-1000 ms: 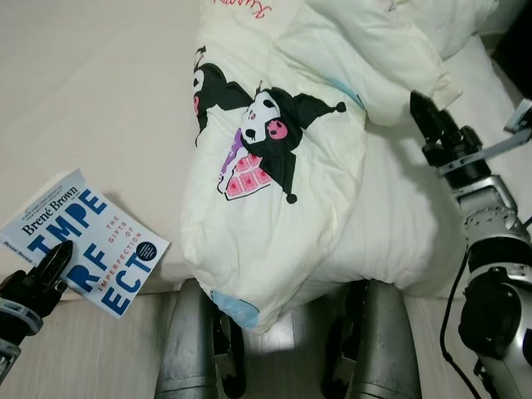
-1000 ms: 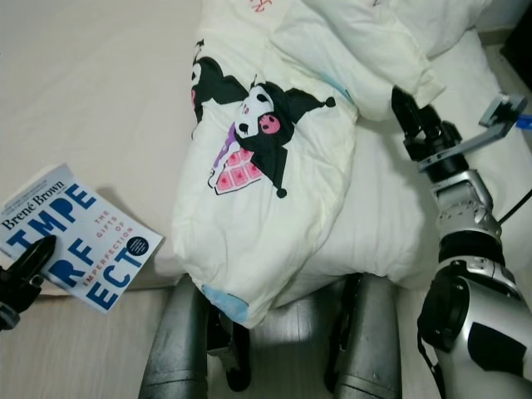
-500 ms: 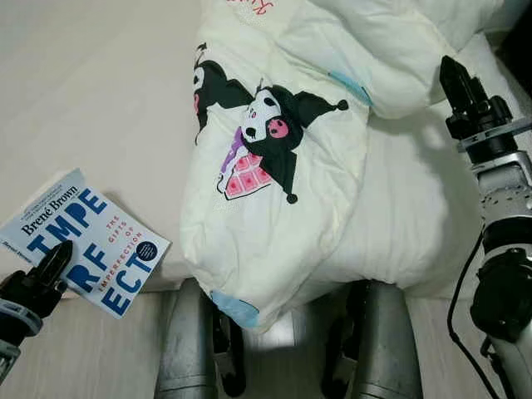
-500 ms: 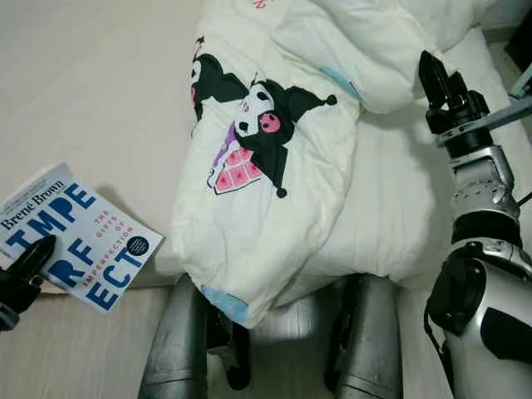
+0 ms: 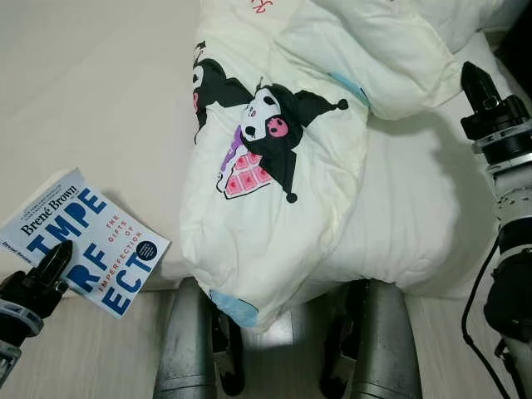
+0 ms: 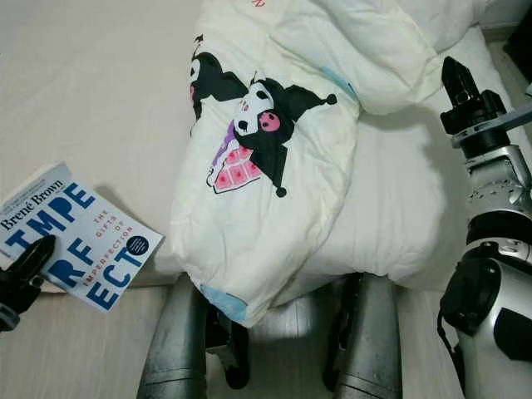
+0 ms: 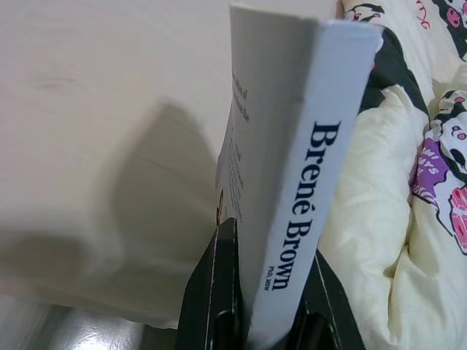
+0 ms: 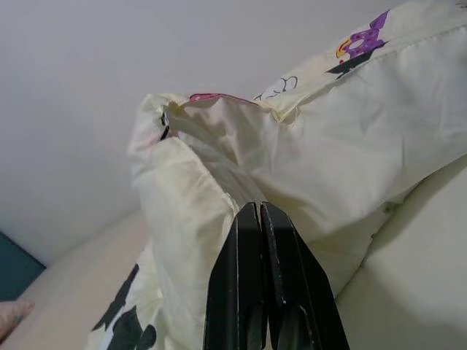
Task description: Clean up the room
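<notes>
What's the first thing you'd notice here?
The big cream blanket with a black-and-pink cartoon character, heaped on the bed right before the robot. Next, the blue-lettered book at the bed's near left edge, clamped in the left gripper. The right gripper is shut on the blanket's edge.

A pale cream-yellow quilt (image 5: 283, 166) fills the centre of the frame, printed with a black-and-white cartoon character (image 5: 270, 125) with pink cheeks, a purple and pink checked patch below it, red lettering at the top edge and a light blue corner at the bottom. At lower left lies a white book (image 5: 83, 241) with bold blue letters. The mattress (image 5: 100, 100) in the upper left is plain beige. Both grippers' fingers (image 5: 50, 262) are black.
</notes>
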{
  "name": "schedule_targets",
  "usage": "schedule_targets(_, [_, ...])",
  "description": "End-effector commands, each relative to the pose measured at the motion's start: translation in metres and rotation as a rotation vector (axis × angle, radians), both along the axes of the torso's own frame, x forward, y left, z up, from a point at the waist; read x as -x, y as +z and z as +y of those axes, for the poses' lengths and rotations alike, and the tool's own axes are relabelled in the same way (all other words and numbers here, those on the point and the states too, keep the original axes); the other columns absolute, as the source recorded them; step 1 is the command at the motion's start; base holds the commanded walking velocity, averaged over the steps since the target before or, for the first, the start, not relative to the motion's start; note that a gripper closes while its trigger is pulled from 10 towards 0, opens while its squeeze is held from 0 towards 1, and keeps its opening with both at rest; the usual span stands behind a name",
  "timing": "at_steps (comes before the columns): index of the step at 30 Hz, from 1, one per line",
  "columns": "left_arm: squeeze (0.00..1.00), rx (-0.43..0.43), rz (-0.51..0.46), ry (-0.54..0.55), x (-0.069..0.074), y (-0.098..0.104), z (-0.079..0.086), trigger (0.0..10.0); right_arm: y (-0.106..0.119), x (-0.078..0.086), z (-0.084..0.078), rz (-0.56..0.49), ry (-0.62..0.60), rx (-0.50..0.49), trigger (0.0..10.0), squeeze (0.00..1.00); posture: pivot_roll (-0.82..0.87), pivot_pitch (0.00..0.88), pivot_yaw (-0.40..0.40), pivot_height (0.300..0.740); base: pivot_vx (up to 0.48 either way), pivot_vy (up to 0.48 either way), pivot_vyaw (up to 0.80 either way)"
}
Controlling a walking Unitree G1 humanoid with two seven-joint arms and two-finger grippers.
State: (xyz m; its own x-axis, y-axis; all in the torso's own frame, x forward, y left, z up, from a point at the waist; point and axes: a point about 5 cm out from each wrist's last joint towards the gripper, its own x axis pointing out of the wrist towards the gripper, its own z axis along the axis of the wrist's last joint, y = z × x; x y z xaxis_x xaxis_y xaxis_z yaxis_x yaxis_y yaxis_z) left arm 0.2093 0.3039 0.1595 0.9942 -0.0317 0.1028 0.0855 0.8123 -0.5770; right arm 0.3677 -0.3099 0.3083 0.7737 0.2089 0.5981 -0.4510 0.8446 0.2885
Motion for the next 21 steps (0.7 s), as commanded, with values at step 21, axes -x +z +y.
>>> schedule_targets(21, [0.00, 0.136, -0.127, -0.062, -0.081, -0.023, -0.052, 10.0, 0.079, 0.071, -0.091, 0.041, -0.743, 0.250, 0.0, 0.00, -0.07, 0.247, -0.003, 0.550, 0.000, 0.000, 0.00])
